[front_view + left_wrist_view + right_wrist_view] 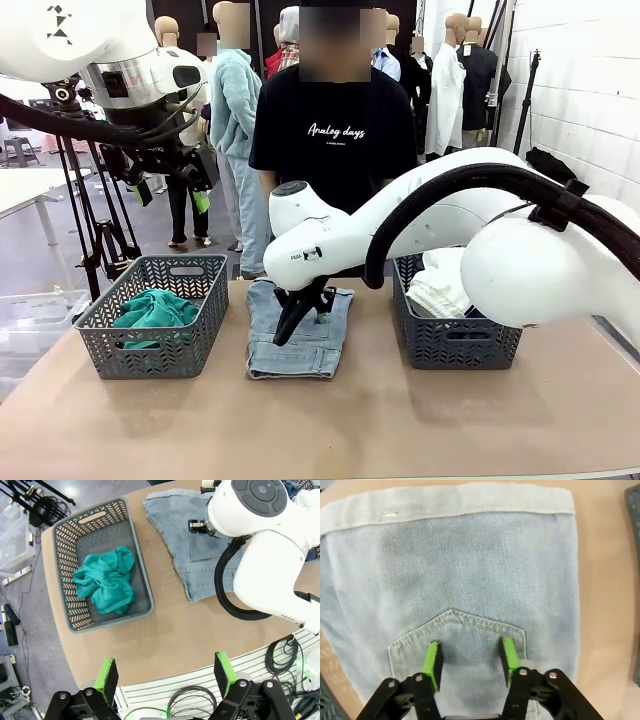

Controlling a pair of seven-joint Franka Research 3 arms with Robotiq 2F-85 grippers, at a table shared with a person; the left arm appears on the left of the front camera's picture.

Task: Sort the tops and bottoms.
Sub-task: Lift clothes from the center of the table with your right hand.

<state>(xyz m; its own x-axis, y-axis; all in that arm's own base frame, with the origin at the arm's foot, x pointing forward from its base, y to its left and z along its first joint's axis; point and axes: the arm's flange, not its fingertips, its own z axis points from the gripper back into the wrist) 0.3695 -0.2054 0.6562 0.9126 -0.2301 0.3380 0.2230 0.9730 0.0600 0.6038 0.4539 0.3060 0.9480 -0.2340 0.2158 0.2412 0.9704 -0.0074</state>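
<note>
Right now the light blue denim shorts (300,330) lie flat on the table (330,420), between the left basket (105,345) and the right basket (455,345). They are folded, with a back pocket (455,640) facing up.

The right gripper (470,657) is down on the shorts, right over that pocket. Its green pads (433,657) press into the cloth on both sides of a bit of denim. The jaws stand about half way in. I cannot tell if they have a firm hold on the cloth yet or are only pinching at it.

The left gripper (165,677) hangs high up over the near edge of the table. Its fingers are spread wide and it holds nothing.

Denim looks thick and a bit stiff, but it bends. I think the shorts are light and cannot break. They are not slippery. A good spot to grab is a fold or the thick pocket seam, where the cloth can bunch up between the pads. Flat cloth is hard to pinch, so the pads may slide off. When lifted, the shorts may unfold and hang down.

The teal-green top (152,310) is soft and crumpled. It lies in the left basket. White cloth (440,285) is piled in the right basket, so the shorts likely belong there.

The person (335,130) at the far side wears a black T-shirt with "Analog days" in white letters. I can read no label on the shorts.
</note>
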